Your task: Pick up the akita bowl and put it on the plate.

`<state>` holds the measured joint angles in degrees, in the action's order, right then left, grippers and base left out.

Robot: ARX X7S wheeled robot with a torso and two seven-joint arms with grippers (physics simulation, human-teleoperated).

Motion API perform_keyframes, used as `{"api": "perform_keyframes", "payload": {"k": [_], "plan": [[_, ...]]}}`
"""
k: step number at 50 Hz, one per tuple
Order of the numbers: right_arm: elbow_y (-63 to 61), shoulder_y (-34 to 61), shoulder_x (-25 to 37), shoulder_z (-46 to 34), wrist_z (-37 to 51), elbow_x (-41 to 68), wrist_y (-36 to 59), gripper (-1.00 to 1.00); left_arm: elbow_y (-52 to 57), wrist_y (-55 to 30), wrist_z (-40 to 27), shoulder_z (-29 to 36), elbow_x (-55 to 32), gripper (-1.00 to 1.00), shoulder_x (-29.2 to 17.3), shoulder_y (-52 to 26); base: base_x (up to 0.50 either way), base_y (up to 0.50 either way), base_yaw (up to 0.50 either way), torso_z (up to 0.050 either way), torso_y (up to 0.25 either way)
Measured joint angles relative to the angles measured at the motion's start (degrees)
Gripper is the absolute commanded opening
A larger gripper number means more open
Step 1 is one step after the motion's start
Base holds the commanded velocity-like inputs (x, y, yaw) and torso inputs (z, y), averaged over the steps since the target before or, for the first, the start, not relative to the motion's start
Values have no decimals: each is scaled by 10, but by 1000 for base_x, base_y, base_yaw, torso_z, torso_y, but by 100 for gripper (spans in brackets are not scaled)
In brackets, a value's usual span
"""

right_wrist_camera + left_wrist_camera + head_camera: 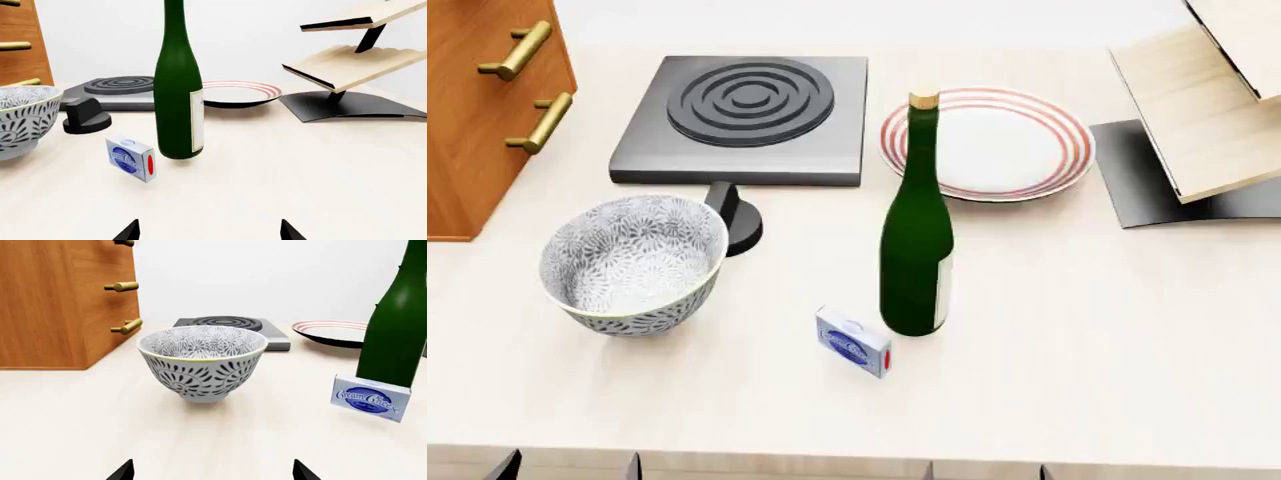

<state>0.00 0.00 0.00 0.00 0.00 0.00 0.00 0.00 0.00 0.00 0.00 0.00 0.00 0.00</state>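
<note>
The akita bowl (634, 262) stands upright on the pale counter at the left, white with a dense grey-black floral pattern. The left wrist view has this bowl (203, 360) straight ahead of my left gripper (213, 472), which is open, empty and well short of it. The plate (988, 143), white with red rings, lies at the back right of centre, beyond a green bottle (917, 240). My right gripper (210, 231) is open and empty near the counter's front edge, facing the bottle (177, 90), with the plate (240, 92) behind it.
A small cream cheese box (854, 342) lies just in front of the bottle. A dark square burner (747, 115) with a black knob (734, 218) sits behind the bowl. A wooden cabinet (481, 100) with brass handles stands far left, and a wooden rack (1201, 110) far right.
</note>
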Motion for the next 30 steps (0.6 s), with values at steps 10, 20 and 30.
{"api": "perform_keyframes", "payload": {"k": [10,20,30], "plan": [[-1,1,11,-14,12,10,1,100,-5,0,-10,12,-7,100,-10,-4,0,0,0,0,0],[-32,-14,23,-29,30,19,4,100,33,-7,-32,29,-10,100,-23,9,0,0,0,0,0],[-97,-31,37,-39,47,26,20,100,102,-25,-57,37,-5,100,-37,22,0,0,0,0,0]]}}
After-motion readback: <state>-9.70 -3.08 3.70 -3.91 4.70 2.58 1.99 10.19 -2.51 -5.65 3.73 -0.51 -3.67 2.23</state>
